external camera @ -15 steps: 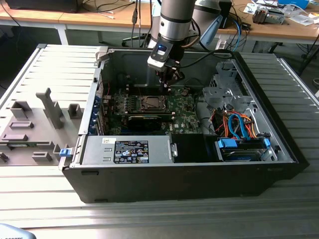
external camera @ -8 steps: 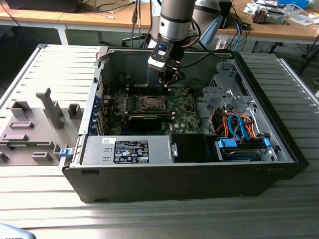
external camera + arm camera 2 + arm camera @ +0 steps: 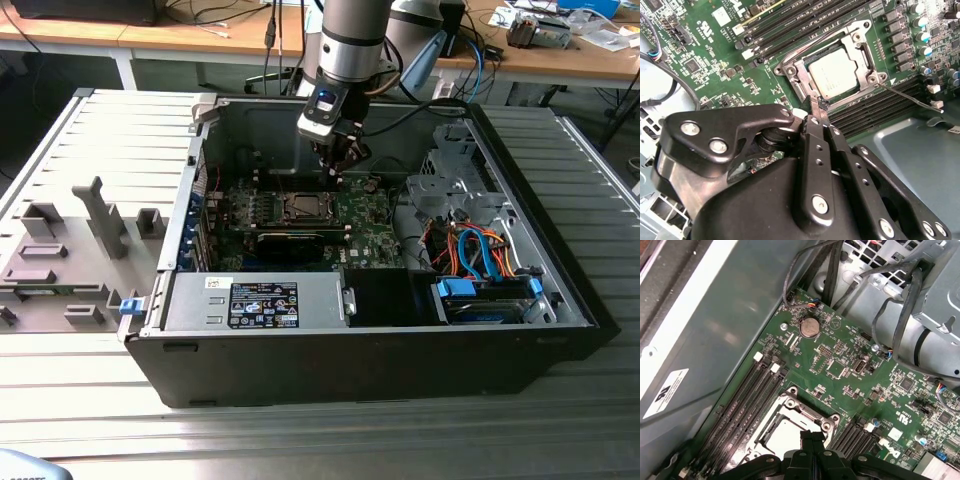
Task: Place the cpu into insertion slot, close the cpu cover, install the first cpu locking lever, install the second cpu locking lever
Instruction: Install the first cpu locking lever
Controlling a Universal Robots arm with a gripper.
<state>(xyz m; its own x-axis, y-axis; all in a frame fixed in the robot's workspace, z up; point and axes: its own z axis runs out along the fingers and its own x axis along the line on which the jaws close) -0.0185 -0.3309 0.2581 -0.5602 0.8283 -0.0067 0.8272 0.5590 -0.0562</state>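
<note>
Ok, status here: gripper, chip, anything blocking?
Gripper shut, tips at the cover edge. Chip seated, cover down around it. One thin lever angles out from the cover's corner. Nothing blocking seen.

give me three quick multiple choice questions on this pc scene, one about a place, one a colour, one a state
1. Where does the cpu lie?
A. in the insertion slot
B. on top of the drive cage
C. on the table outside the case

2. What colour is the motherboard?
A. blue
B. green
C. red

3. How is the cpu cover?
A. standing upright
B. lifted off and set aside
C. lying flat around the cpu

Answers:
1 A: in both wrist views the silver top of the cpu sits inside the insertion slot.
2 B: the motherboard is green in both wrist views.
3 C: the cpu cover lies level around the cpu, with the shut gripper at its edge.
</note>
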